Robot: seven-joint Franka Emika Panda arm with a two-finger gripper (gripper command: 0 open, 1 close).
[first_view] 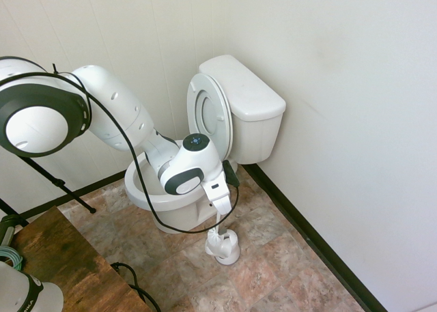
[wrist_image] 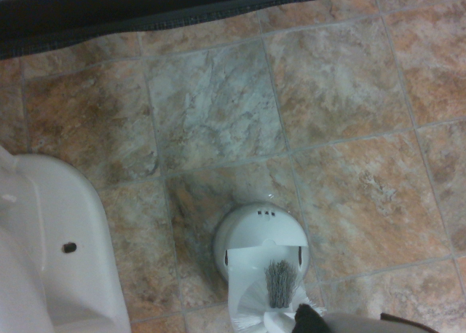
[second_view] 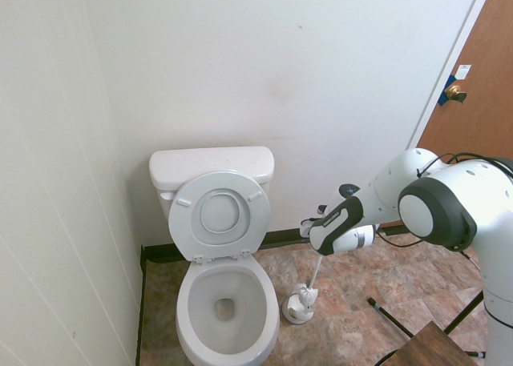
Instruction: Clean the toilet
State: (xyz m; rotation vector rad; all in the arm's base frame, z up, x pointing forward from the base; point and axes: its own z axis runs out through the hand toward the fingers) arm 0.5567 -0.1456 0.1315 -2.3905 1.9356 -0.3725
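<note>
White ceramic toilet sits against the back wall, oval lid and seat up, bowl exposed. Just beside it on the brown stone-look tile floor: small white brush holder with white and grey toilet brush head in it. Gripper clamped on the brush handle, pointing steeply down, forearm reaching in beside the bowl. Risk: off-axis pull tips the holder, or thin handle slips
</note>
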